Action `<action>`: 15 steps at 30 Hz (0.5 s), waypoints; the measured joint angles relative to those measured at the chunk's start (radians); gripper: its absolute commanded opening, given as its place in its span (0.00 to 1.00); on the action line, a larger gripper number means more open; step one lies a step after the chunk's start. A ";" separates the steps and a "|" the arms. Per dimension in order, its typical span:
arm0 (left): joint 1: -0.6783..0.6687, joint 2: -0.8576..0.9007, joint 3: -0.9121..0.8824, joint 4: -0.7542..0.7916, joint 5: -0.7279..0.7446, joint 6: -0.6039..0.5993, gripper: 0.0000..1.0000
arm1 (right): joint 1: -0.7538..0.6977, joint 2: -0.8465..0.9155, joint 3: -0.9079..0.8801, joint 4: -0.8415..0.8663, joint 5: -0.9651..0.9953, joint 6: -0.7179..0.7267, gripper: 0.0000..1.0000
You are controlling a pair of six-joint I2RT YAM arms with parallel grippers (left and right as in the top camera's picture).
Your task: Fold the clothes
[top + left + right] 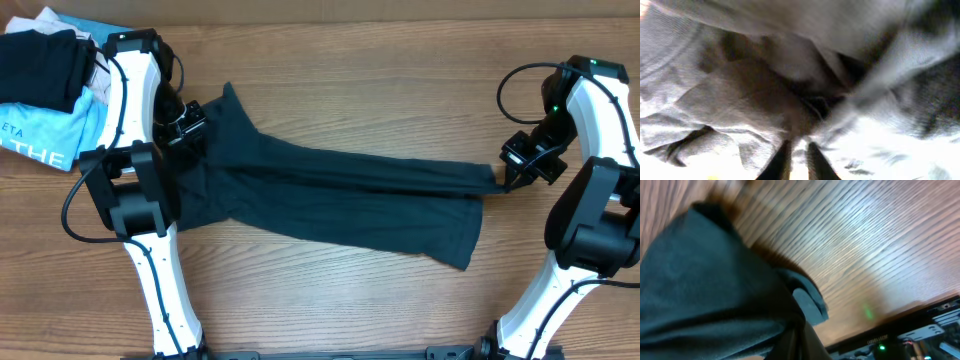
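The dark navy-teal garment [330,195] lies stretched across the table from left to right, wrinkled, no lettering showing. My left gripper [185,128] is shut on its upper left part; in the left wrist view the fingers [797,160] pinch washed-out grey cloth [740,100]. My right gripper [505,178] is shut on the garment's right end. In the right wrist view the cloth [715,295] bunches between the fingers [802,340], with a small flap sticking out.
A pile of other clothes sits at the back left: a black folded garment [40,60] on a light-blue shirt printed "ETA" [45,135]. Bare wood table [400,90] lies behind and in front of the garment. A circuit board shows in the right wrist view.
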 measured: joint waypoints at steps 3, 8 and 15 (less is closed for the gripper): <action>0.004 0.000 0.000 0.000 -0.020 0.002 0.29 | 0.000 0.000 0.000 0.009 0.023 0.019 0.30; 0.004 0.000 0.000 0.000 -0.029 0.002 0.29 | -0.001 0.000 0.000 0.003 0.030 0.024 0.39; -0.010 -0.004 0.112 0.000 -0.020 0.028 0.94 | -0.001 0.000 -0.001 0.100 -0.109 -0.106 0.59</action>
